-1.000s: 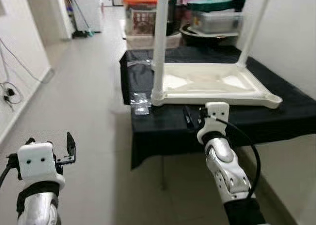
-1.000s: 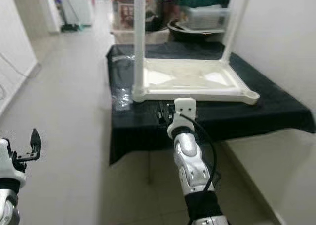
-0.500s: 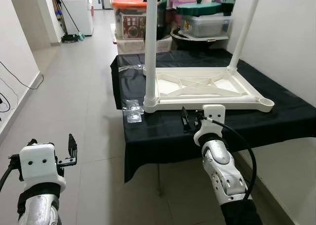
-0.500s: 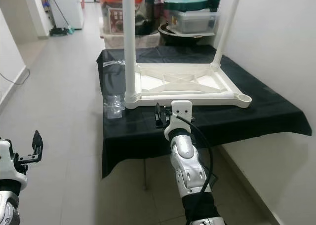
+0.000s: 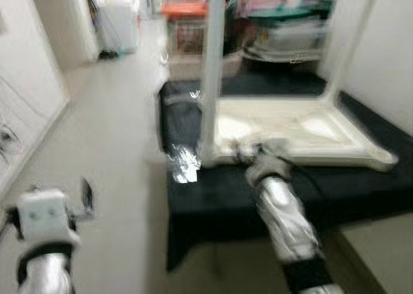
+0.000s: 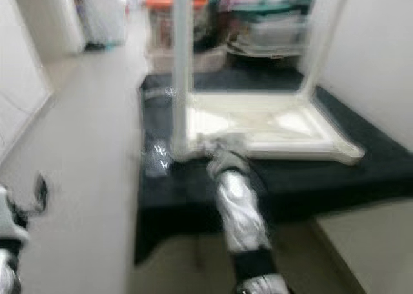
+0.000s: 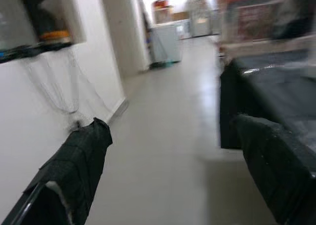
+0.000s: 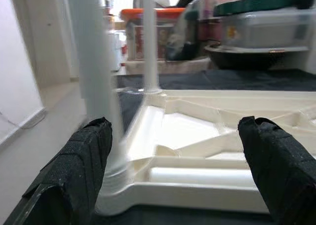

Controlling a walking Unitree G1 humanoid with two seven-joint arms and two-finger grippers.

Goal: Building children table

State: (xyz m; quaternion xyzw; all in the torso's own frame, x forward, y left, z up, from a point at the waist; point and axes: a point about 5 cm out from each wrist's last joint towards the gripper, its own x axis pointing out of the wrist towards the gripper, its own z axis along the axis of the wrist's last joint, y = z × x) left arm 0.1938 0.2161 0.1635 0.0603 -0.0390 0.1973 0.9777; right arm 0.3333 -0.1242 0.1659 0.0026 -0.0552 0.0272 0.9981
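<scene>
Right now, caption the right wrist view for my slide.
Open right gripper faces the upturned white table, near leg by one finger.

upturned table (image 5: 293, 129) on bench (image 5: 193, 197), bins (image 5: 284, 26) behind

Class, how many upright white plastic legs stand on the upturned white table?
3 white plastic legs: near-left leg, far-left leg, far-right leg. Blur could hide more.

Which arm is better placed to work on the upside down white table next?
The right. Its end effector is open at the near edge of the white table on the black cloth; the left end effector hovers over the floor, off to the side.
</scene>
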